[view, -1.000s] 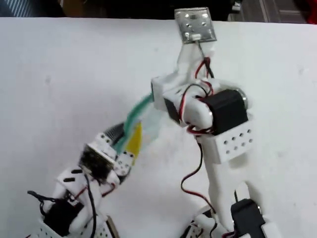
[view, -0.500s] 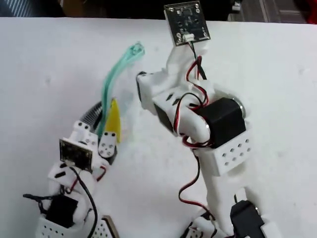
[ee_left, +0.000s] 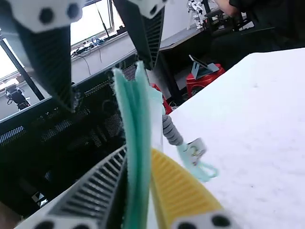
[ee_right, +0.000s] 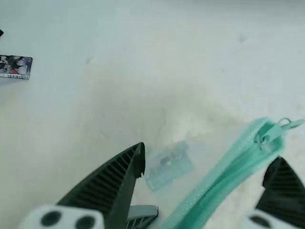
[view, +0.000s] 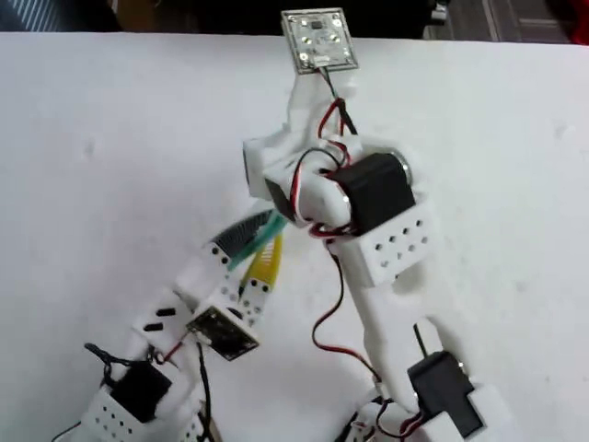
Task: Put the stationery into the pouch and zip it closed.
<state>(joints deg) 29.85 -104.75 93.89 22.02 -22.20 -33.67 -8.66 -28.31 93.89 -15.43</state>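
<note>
Two robot arms meet over a mint-green pouch (ee_left: 136, 109) on a white counter (view: 110, 138).
The left arm's fingers (ee_left: 181, 200) are clamped on the pouch, just toward 8 o'clock of centre. The right arm's fingers (ee_right: 109, 186) are spread wide either side of the zipper edge, holding nothing. That arm hides most of the pouch from overhead. A small clear piece (ee_right: 169, 164) lies beside it.

White table (view: 110, 138), bright windows (ee_left: 93, 21), perhaps dark mesh shelving (ee_left: 57, 124)

My right pincer (ee_right: 209, 157), spread wide, straddles the pouch (ee_right: 224, 180) at its zipper edge, with a small clear piece (ee_right: 167, 165) beside it. My left pincer (view: 270, 232) crowds close alongside. Bare table (view: 110, 138) spreads wide on either side.
</note>
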